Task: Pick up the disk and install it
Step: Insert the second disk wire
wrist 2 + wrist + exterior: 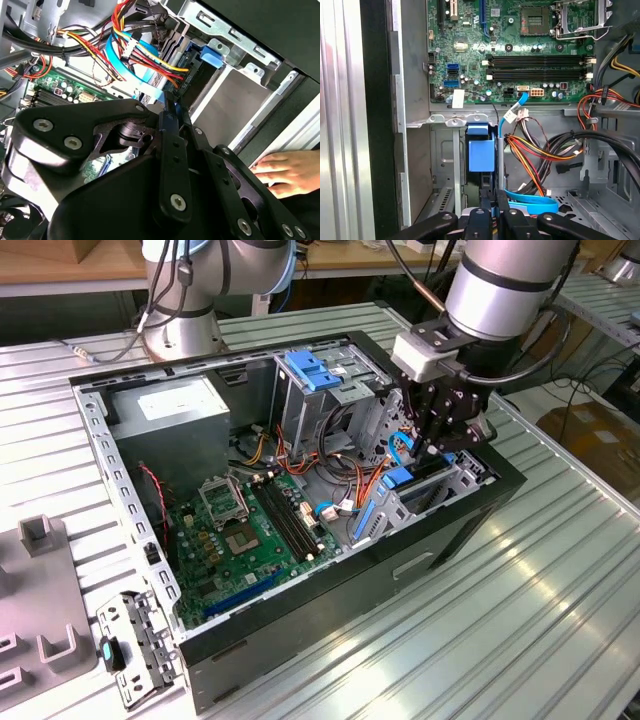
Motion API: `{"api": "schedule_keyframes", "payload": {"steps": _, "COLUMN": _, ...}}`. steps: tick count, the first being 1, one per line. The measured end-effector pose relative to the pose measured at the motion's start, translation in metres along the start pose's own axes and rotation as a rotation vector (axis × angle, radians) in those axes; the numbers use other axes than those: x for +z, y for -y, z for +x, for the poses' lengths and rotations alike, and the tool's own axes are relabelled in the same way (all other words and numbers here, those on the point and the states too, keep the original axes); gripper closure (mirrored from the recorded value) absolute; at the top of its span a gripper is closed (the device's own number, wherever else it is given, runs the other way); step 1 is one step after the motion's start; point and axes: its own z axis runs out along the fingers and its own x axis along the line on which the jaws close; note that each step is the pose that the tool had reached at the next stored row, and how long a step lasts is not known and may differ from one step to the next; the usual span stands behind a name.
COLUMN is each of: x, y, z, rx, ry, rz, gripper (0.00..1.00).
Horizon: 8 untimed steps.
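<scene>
The gripper (pixel 432 448) hangs inside the open case (pixel 300 625), fingers closed on the blue cable's plug at the disk (pixel 481 154) (blue rails visible) beside the cables (pixel 535 150).

The gripper (pixel 437 445) hides most of the disk (pixel 402 480) in its bay; a hand (pixel 290 172) is cut off at the second wrist view's edge.

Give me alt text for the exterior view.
The gripper reaches down into the drive bay at the exterior view's right end of an open computer case, on a ribbed metal table. The green motherboard lies exposed.
</scene>
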Motion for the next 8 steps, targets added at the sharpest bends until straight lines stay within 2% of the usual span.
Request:
{"api": "schedule_keyframes", "payload": {"steps": 2, "x": 0.0000, "y": 0.0000, "z": 0.0000, "rx": 0.001, "ry": 0.0067, "rz": -0.0002, "gripper": 0.84}}
{"api": "schedule_keyframes", "payload": {"steps": 4, "x": 0.0004, "y": 0.0000, "z": 0.0001, "rx": 0.001, "ry": 0.0159, "rz": -0.0003, "gripper": 0.84}}
{"api": "schedule_keyframes", "payload": {"steps": 8, "x": 0.0004, "y": 0.0000, "z": 0.0017, "rx": 0.001, "ry": 0.0163, "rz": -0.0003, "gripper": 0.84}}
